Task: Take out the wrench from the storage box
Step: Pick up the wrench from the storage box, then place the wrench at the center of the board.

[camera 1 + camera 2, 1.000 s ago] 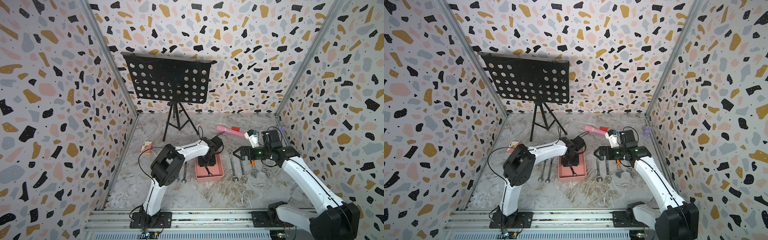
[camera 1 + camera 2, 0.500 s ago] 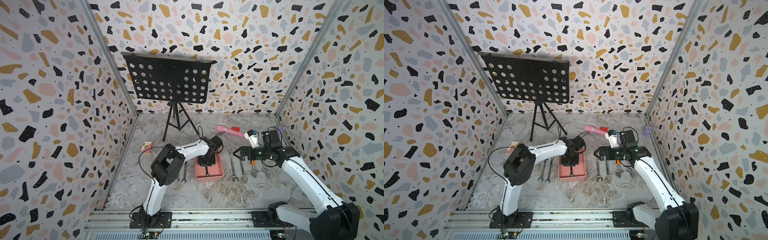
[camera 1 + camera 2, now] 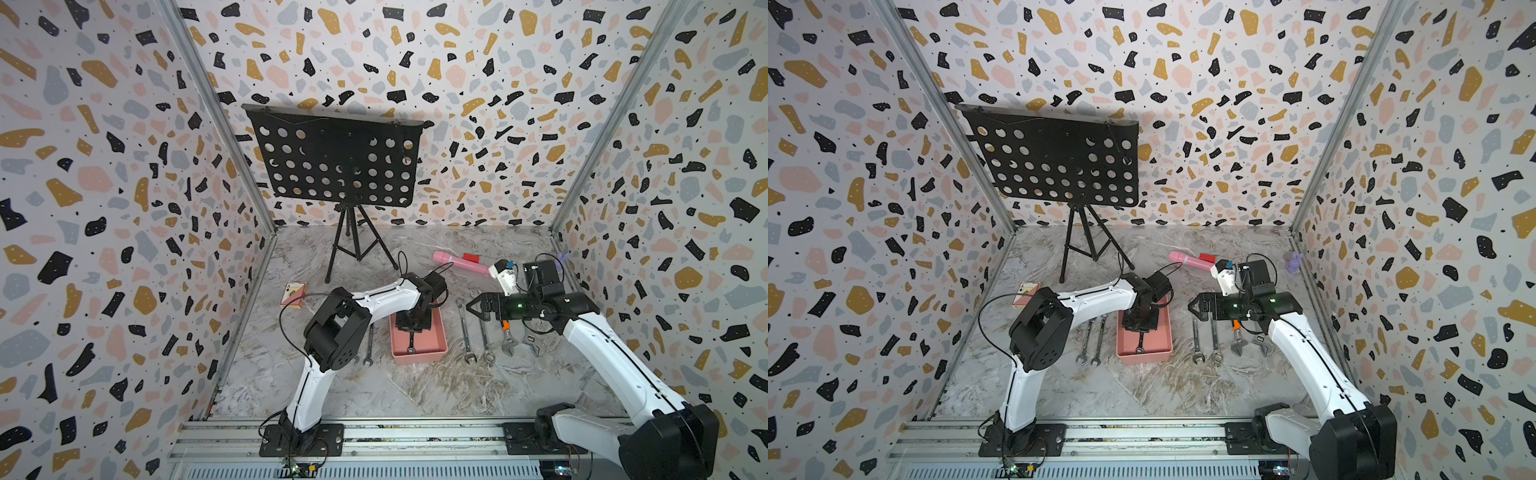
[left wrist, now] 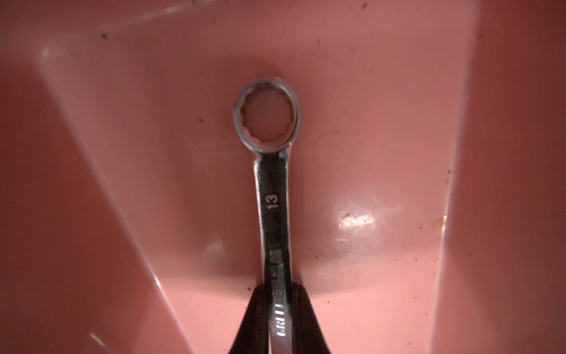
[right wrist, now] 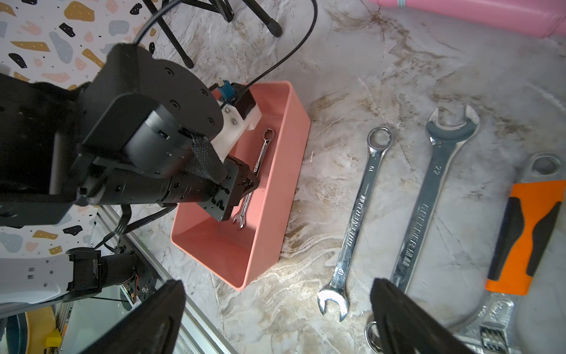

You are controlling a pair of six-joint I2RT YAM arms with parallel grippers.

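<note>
The left gripper [image 4: 277,291] has closed onto the wrench [image 4: 272,199] shank; grasp made, lift-out left, the wrench inside the storage box [image 4: 382,138]; right gripper [image 5: 277,289] hangs wide, empty.

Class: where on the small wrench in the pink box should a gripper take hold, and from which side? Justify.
Grip the wrench by its flat shank, between ring and open ends, straight down from above, jaws across its narrow width, as the left gripper does. It lies flat on the storage box floor; the walls block side approaches.
</note>
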